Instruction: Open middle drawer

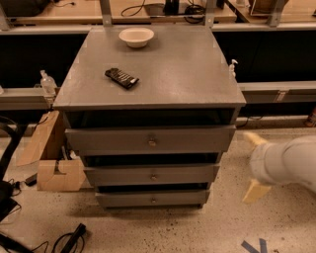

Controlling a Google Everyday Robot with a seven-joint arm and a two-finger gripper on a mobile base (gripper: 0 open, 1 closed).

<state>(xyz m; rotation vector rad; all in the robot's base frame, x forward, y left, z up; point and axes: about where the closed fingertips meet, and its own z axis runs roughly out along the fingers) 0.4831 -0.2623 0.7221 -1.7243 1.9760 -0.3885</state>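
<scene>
A grey drawer cabinet stands on a pale speckled floor [148,230]. Its flat grey tabletop [173,69] carries a cream bowl [136,36] near the back edge. A small black device [121,77] (possibly a remote, hard to tell) lies further forward on the left. The two are well apart.

Three drawer fronts are stacked below the tabletop, each with a small round knob at centre. The middle drawer [123,174] sits between the taller top drawer [108,141] and the slim bottom drawer [123,199], with a dark gap above each front.

The gripper [245,167] hovers low at the right of the cabinet, level with the middle drawer and apart from it. Its two cream fingers [256,190] are spread wide with nothing between them.

A cardboard box [57,173] rests on the floor just left of the cabinet, with black cables [69,239] in front of it. A clear bottle [47,84] stands on a grey rail at the left. Behind the cabinet runs a wooden bench [64,10] with more cables. Blue tape [254,245] marks the floor at the lower right.
</scene>
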